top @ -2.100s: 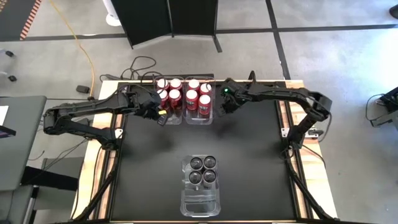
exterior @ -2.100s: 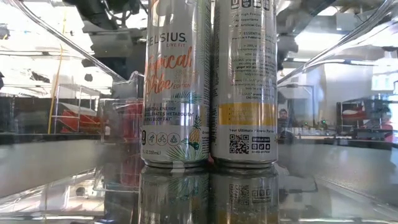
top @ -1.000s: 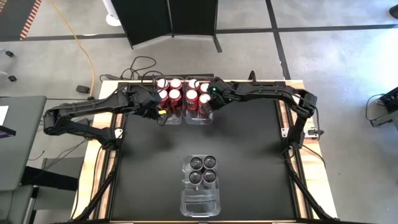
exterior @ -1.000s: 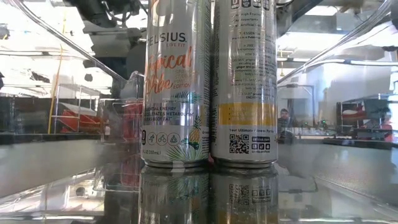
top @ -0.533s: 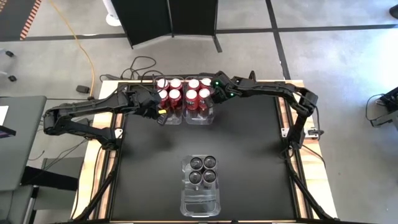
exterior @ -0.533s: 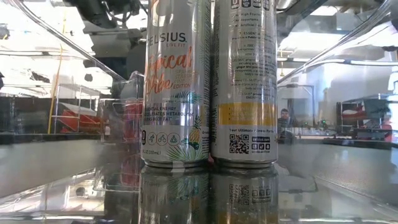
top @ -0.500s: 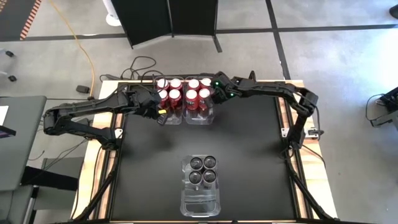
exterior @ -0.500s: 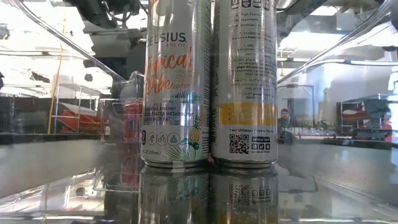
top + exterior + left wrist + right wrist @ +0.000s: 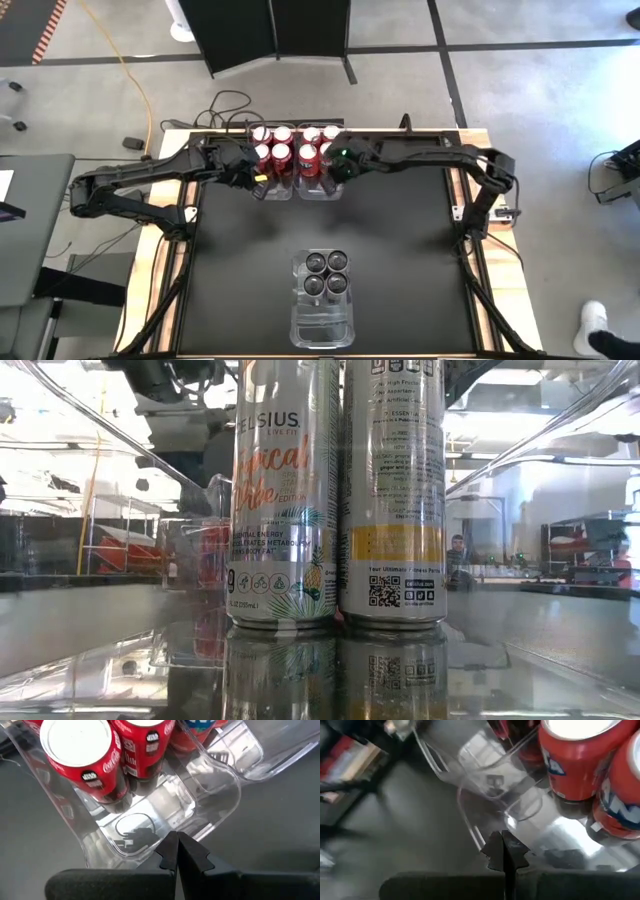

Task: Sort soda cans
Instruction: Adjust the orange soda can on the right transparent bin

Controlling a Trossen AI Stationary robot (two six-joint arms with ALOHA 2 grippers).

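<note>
In the high view, red soda cans [image 9: 280, 152] filled two clear bins [image 9: 309, 186] at upper centre. Four dark-topped cans [image 9: 327, 273] sat in a third bin [image 9: 322, 322] at lower centre. The left gripper [image 9: 260, 188] and right gripper [image 9: 334, 176], fingers pressed together and holding nothing, hovered at the near ends of the upper bins.

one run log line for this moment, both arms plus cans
left gripper: shut, empty, at left bin | right gripper: shut, empty, at right bin | red cans: in far bins | dark cans: in near bin
</note>
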